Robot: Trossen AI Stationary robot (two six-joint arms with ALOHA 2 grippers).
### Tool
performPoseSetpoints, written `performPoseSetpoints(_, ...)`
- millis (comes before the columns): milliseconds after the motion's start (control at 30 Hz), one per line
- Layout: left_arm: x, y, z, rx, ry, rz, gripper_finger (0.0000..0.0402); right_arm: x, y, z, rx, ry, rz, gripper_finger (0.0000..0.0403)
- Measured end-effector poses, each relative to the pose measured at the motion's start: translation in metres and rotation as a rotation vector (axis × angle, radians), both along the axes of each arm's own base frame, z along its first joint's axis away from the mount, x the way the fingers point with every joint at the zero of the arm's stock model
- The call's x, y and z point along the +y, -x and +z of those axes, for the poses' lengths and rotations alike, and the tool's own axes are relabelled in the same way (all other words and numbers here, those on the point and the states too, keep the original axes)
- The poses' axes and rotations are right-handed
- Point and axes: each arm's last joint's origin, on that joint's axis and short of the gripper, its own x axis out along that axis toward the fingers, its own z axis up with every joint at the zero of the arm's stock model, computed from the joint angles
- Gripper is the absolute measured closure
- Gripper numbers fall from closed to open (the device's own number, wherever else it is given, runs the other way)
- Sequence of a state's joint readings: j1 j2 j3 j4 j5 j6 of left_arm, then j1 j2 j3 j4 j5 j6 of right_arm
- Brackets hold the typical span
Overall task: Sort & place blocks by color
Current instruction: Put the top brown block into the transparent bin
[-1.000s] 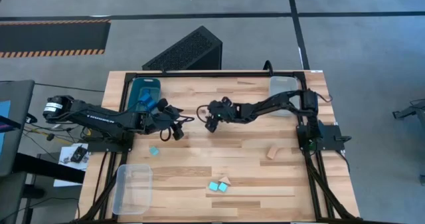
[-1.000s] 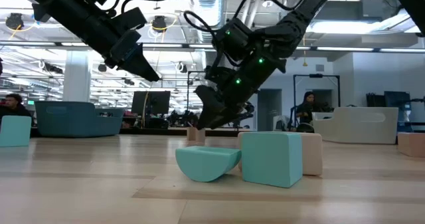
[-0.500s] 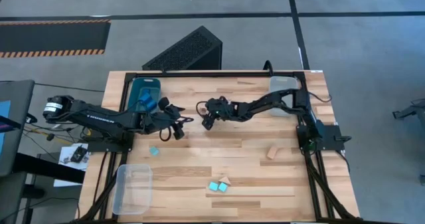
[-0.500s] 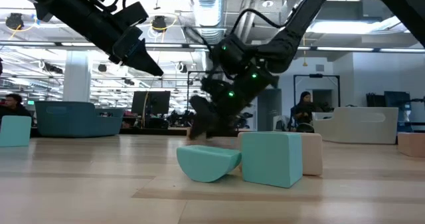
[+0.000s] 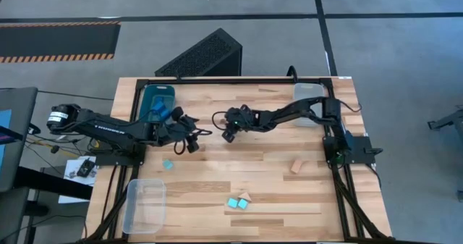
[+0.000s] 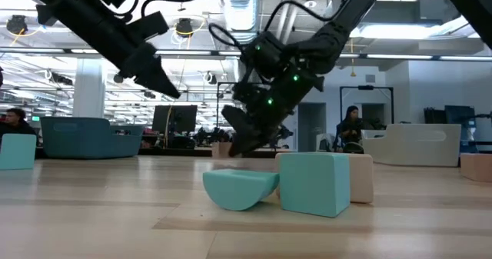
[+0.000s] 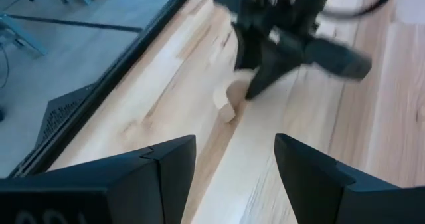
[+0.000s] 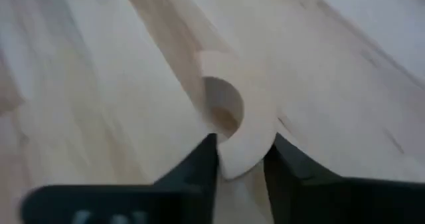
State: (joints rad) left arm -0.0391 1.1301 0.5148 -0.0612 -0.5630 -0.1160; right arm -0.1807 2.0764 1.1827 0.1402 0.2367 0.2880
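Right end effector [image 5: 220, 121] at desk [image 5: 268, 171] centre-far, fingers [image 8: 199, 161] narrowed onto a tan arch block [image 8: 236, 127], one finger each side, touching it; block sits on the desk, hard to say if lifted. In the left wrist view the same tan block [image 7: 226, 101] shows right under the right arm's fingertips. Left end effector [image 5: 194, 135] just left of it, hovering above the desk, jaws parted about halfway, holding nothing; its fingers [image 7: 156, 167] frame bare wood. Other blocks: a small turquoise one [image 5: 168, 164] on the left-middle of the desk, near the left arm; two turquoise blocks [image 5: 233, 203] with a tan one [image 5: 244, 197] touching them at near centre, seen close in the low view as a turquoise half-round [image 6: 240, 190] and turquoise cube [image 6: 315, 184]; a tan block [image 5: 296, 166] on the right side. Teal bin [image 5: 158, 99] far left holds blue blocks [image 5: 159, 112]. Clear bin [image 5: 145, 204] near left, clear bin [image 5: 307, 93] far right partly under the right arm. Nothing between the two end effectors.
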Motion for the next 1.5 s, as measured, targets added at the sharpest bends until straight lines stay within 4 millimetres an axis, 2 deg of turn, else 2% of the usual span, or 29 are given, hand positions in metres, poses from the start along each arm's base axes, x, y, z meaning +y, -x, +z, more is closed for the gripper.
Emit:
performPoseSetpoints(67, 0.0, 0.002, -0.003, 0.03, 0.009, 0.008, 0.0205, 0.003, 0.002, 0.005, 0.009, 0.002, 0.014, 0.0341)
performPoseSetpoints(133, 0.0, 0.003, -0.004, 0.041, 0.019, 0.016, 0.0205, 0.006, 0.0, 0.012, -0.015, 0.016, 0.033, 0.0363)
performPoseSetpoints(400, -0.001, 0.006, -0.008, 0.107, 0.024, -0.025, 0.0205, 0.03, 0.0, 0.049, -0.111, 0.035, 0.101, 0.0348)
performPoseSetpoints(633, -0.016, 0.003, -0.007, 0.12, 0.04, -0.226, 0.0205, 0.051, 0.002, 0.079, -0.221, -0.089, 0.343, 0.0351)
performPoseSetpoints(833, -0.033, 0.0, -0.001, 0.092, -0.059, -0.361, 0.0205, 0.062, 0.002, 0.085, -0.258, -0.191, 0.447, 0.035)
performPoseSetpoints(1067, -0.055, -0.001, 0.007, 0.048, -0.236, -0.483, 0.0205, 0.064, 0.001, 0.086, -0.286, -0.267, 0.453, 0.035)
performPoseSetpoints(1233, -0.069, -0.001, 0.013, 0.028, -0.36, -0.599, 0.0206, 0.07, 0.0, 0.091, -0.336, -0.329, 0.545, 0.035)
performPoseSetpoints(1400, -0.076, -0.008, 0.014, -0.01, -0.438, -0.648, 0.0206, 0.077, -0.001, 0.092, -0.34, -0.337, 0.573, 0.035)
performPoseSetpoints(1500, -0.079, -0.016, 0.008, -0.01, -0.476, -0.66, 0.0206, 0.078, -0.001, 0.091, -0.335, -0.337, 0.571, 0.035)
